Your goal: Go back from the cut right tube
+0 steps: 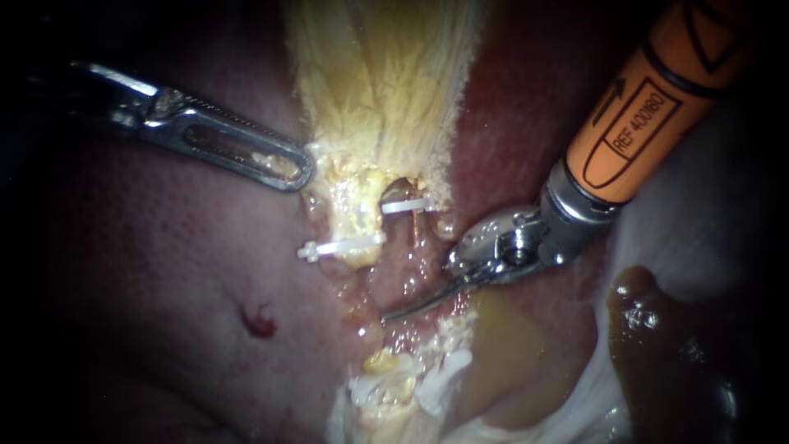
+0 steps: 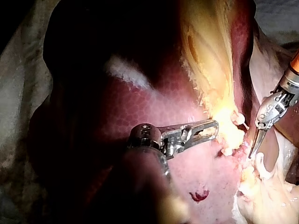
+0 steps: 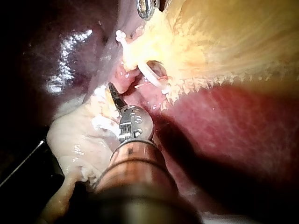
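Stump of the cut right tube [image 1: 403,191] sits at the lower edge of the gallbladder [image 1: 378,74], with a white clip [image 1: 407,205] across it and a gap below. The right instrument [image 1: 399,312] is nearer: blades together, holding nothing, tip just below the stump, shaft rising to the upper right, so the retreat probably runs back along that axis, clear of the clip. The left instrument [image 1: 300,168] is clamped on the gallbladder's edge, above a second clip [image 1: 341,247].
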You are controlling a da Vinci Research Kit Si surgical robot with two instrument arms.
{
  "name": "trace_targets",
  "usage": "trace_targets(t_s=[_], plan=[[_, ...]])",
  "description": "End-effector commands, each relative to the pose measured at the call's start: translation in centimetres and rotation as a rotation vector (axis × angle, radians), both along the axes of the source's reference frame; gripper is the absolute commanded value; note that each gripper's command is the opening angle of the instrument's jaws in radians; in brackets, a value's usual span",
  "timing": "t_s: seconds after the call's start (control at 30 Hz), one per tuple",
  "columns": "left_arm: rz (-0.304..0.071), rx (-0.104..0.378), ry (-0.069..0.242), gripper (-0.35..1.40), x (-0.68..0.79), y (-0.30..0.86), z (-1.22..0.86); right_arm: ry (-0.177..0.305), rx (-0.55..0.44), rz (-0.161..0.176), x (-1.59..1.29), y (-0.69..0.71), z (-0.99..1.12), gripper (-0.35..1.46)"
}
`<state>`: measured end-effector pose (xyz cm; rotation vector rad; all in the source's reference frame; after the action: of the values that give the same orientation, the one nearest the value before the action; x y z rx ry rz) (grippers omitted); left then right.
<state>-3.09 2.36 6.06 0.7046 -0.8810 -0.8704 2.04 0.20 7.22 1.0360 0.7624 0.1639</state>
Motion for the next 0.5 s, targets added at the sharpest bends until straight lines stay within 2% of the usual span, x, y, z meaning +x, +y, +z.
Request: trace_targets(t_s=[0.03,0.2,0.23,0.27,0.33,0.47,0.5], plan=[[0.0,0.0,0.0,-0.35,0.0,0.0,0.01,0.003,0.0,0.004,-0.01,0.0,-0.01,-0.35],[0.001,0.0,0.0,-0.35,0.01,0.0,0.02,0.021,0.011,0.017,-0.06,0.02,-0.03,-0.35],[0.001,0.0,0.0,-0.35,0.01,0.0,0.02,0.027,0.01,0.031,-0.07,0.03,-0.04,-0.23],[0.001,0.0,0.0,-0.35,0.01,0.0,0.02,0.031,0.008,0.047,-0.09,0.04,-0.06,0.05],[0.001,0.0,0.0,-0.35,0.01,0.0,0.02,0.04,0.006,0.078,-0.12,0.07,-0.09,0.44],[0.001,0.0,-0.001,-0.35,0.01,0.01,0.03,0.042,0.002,0.137,-0.14,0.11,-0.15,1.06],[0.001,0.0,-0.001,-0.35,0.01,0.01,0.03,0.039,-0.003,0.147,-0.14,0.11,-0.16,1.14]])
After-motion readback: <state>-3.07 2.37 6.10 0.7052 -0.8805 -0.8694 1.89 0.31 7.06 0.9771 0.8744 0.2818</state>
